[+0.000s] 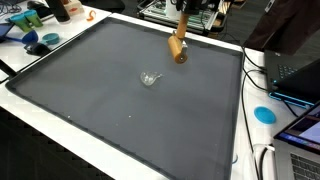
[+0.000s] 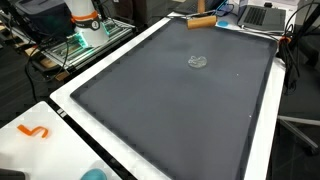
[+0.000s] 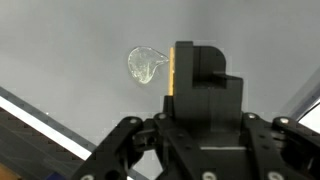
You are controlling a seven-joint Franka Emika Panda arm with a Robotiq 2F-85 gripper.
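Hand [image 1: 181, 42] clasping wooden object [image 1: 180, 53], clear plastic scrap on grey mat [image 1: 90, 115]

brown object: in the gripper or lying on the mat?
In the gripper: the wrist view shows the brown object edge-on against a black finger, and in an exterior view it hangs tilted under the arm.

A tan wooden object [image 1: 179, 50] hangs nearly upright above the far side of the grey surface [image 1: 90, 110]. A small clear plastic scrap [image 1: 150, 78] lies crumpled near its middle.
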